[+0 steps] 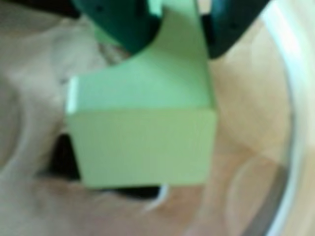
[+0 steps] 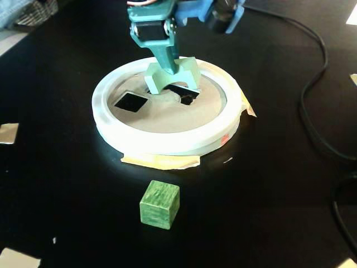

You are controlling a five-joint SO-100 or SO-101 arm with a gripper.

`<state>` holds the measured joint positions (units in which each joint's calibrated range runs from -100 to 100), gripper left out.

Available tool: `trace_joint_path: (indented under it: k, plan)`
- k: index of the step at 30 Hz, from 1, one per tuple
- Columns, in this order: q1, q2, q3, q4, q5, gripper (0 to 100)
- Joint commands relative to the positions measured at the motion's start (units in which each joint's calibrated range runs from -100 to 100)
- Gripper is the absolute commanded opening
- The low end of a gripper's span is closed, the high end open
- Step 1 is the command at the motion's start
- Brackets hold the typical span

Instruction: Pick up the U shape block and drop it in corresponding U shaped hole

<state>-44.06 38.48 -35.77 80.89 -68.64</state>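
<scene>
U shape block (image 2: 174, 75), pale mint green, sits clamped in the fingers (image 2: 169, 66), one finger seated in its semicircular notch. In the fixed view we see the block above the far middle of the cardboard disc (image 2: 167, 114), directly over the U shaped hole (image 2: 186, 93), of which only dark patches show at the block's near right side. We cannot tell whether the block touches the disc. In the wrist view the block (image 1: 142, 128) fills the centre of the frame, blurred, with the dark fingers (image 1: 179, 24) gripping it at the top edge and dark parts of the hole (image 1: 64, 160) showing beneath its left and lower edges.

We note a square cutout (image 2: 130, 101) on the left of the disc. A white ring (image 2: 162, 142) rims the disc, with tan tape (image 2: 162, 162) under its near edge. A darker green cube (image 2: 159, 204) rests on the black counter (image 2: 67, 184), near of the ring and apart from it. A black cable (image 2: 309, 84) runs along the right side.
</scene>
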Motion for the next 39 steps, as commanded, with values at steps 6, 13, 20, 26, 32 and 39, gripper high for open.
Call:
trace_joint_path:
  k: [6,13,20,26,32,39]
  plan:
    - [2.48,-1.35,-4.66,-0.16,0.49,1]
    - [1.23,-1.53,-4.57,-0.06,0.39,1]
    - [1.11,-1.71,-4.66,4.36,-1.17,1]
    - [-1.14,-1.35,-5.57,5.56,-2.49,1]
    - [-2.51,-1.26,-5.67,2.75,-2.54,1]
    - [-1.76,-1.17,-5.57,-2.97,-2.49,1]
